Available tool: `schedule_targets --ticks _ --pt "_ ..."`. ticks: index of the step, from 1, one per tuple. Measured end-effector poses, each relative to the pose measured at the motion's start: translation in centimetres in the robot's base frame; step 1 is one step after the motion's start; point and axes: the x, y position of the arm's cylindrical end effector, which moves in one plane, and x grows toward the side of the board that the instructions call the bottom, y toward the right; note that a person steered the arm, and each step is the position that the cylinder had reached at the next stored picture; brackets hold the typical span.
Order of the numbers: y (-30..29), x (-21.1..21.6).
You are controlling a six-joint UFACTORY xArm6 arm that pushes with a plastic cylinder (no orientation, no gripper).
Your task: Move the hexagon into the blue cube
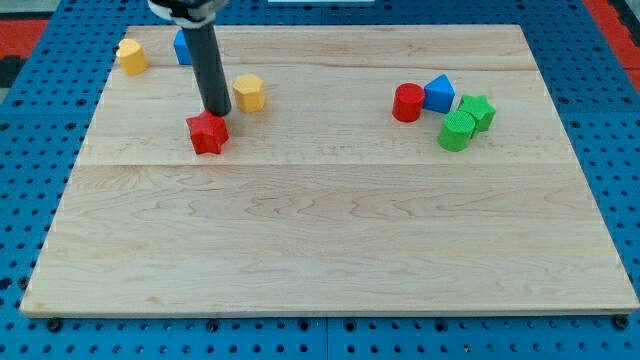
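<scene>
The yellow hexagon lies in the upper left part of the wooden board. The blue cube sits near the board's top left edge, partly hidden behind my dark rod. My tip is down on the board, just left of and slightly below the hexagon. It touches the top edge of a red star block. The cube is up and to the left of the hexagon, with my rod between them.
A yellow heart-like block lies at the top left corner. At the view's right is a cluster of blocks: red cylinder, blue triangle, green star and green cylinder.
</scene>
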Motion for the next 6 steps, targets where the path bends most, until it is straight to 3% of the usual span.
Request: schedule_targets --ticks 1,2,3,4,5,6 --pt "3.6 -1.5" --pt "3.3 -5.6" --pt "-1.2 -10.2" --pt "5.7 -10.1" --pt "5.9 -13.1" --pt "1.9 -15.4"
